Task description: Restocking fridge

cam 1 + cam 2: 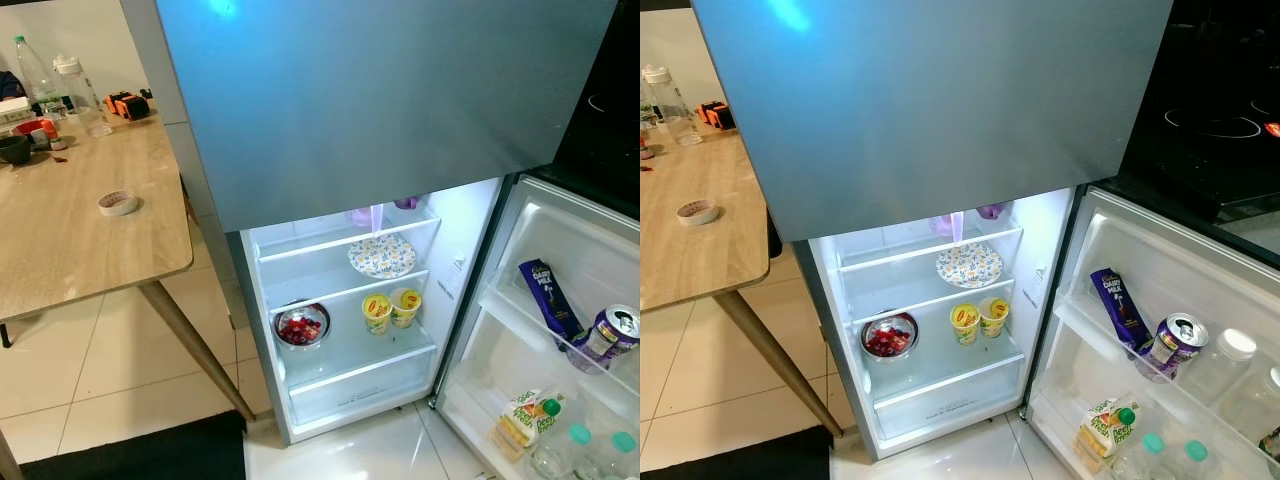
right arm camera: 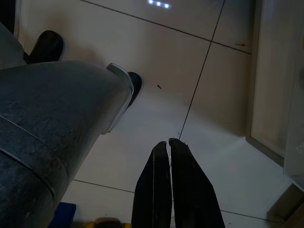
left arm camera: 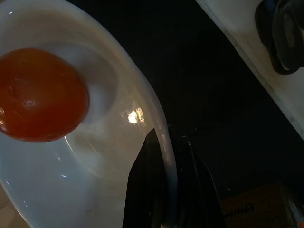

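**Ana:** Right, so the fridge [image 1: 340, 320] stands open below us, lower door swung wide, and the left gripper [image 3: 166, 156] has its two black fingers clamped on the rim of a white bowl [image 3: 109, 190] with a tomato [image 3: 40, 95] sitting in it.

**Ben:** And where does that bowl go, you reckon?

**Ana:** My guess is the lower shelf [image 1: 360, 350]. It already carries a steel bowl of red fruit [image 1: 302, 325] and two yellow cups [image 1: 391, 309], with a bare stretch in front of them. The shelf above has a patterned plate [image 1: 382, 256].

**Ben:** Rim grip only, though. That tomato can roll.

**Ana:** Exactly. Keep the bowl level, bend low, and slide it in flat between the steel bowl and the cups without nudging either. A tilt on entry is the risk.

**Ben:** And the other arm?

**Ana:** The right gripper [image 2: 168, 152] hangs idle over the tiled floor [image 2: 213, 71], fingers pressed together, holding nothing. It should stay clear of the door rack with the can [image 1: 1173, 340] and chocolate bar [image 1: 1118, 305].
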### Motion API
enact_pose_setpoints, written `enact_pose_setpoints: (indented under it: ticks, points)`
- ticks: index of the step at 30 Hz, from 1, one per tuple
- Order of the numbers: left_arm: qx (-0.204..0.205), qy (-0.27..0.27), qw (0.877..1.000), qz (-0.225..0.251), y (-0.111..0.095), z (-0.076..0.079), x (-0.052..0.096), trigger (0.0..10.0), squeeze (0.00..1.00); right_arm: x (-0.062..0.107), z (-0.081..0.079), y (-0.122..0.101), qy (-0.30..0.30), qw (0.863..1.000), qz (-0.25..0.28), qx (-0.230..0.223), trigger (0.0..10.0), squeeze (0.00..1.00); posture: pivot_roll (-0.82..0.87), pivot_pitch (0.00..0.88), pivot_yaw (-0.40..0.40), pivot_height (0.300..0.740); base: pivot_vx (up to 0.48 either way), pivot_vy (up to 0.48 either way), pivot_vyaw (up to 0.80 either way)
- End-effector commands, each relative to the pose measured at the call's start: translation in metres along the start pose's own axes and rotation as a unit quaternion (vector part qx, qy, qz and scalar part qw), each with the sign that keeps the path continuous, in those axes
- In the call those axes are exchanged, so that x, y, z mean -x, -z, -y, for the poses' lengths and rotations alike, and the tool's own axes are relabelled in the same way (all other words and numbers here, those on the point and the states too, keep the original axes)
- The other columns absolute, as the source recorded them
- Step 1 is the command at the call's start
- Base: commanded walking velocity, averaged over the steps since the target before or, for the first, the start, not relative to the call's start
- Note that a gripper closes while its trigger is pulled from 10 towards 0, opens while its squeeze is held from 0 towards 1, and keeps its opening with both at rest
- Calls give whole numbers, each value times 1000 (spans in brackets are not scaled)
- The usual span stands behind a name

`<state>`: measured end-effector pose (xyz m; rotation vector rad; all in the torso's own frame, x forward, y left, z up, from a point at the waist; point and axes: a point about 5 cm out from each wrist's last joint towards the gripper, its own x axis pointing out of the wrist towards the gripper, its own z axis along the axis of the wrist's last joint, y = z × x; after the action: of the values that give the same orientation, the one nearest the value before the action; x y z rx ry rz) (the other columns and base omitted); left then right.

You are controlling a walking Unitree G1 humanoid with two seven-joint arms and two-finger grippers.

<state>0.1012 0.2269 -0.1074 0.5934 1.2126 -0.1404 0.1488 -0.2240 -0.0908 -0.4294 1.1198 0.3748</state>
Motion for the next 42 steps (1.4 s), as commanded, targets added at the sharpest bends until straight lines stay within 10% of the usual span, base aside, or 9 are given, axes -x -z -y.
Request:
enact_pose_setpoints:
  ticks: [1, 42]
  points:
    - [2, -4, 1000, -7, 4, -1, 0, 10000, 0, 0, 1, -1, -1, 1000, 4, -6, 10000, 0, -64, 0, 35, 740, 0, 0, 0]
    - [-11, 2, 1000, -11, 5, -1, 0, 10000, 0, -1, -11, 6, -21, 1000, -4, 3, 10000, 0, -65, 0, 38, 740, 271, 0, 0]
